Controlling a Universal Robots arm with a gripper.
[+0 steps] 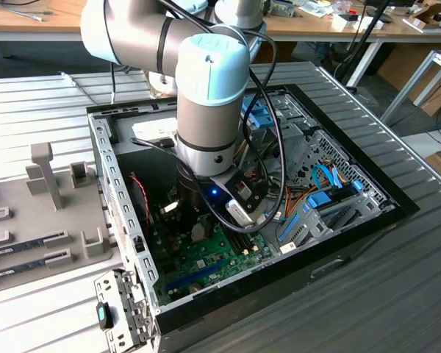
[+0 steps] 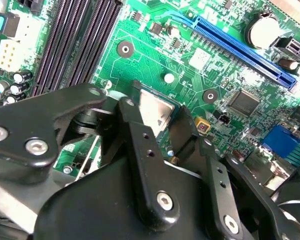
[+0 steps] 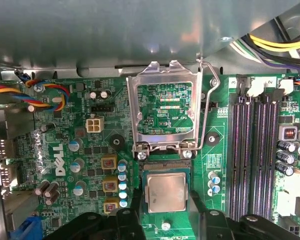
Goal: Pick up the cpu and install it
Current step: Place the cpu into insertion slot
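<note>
The cpu sits between the gripper fingers, which look spread apart, over the socket.

- The cpu has a dull, brushed silver metal top with a thin green board rim.
- The pincer is matt black, with bright metal screws.
- The motherboard is glossy green.
- The socket frame is bare shiny metal.
- The table is ribbed grey metal.
- The arm's joint cap is smooth pale blue plastic.
</note>
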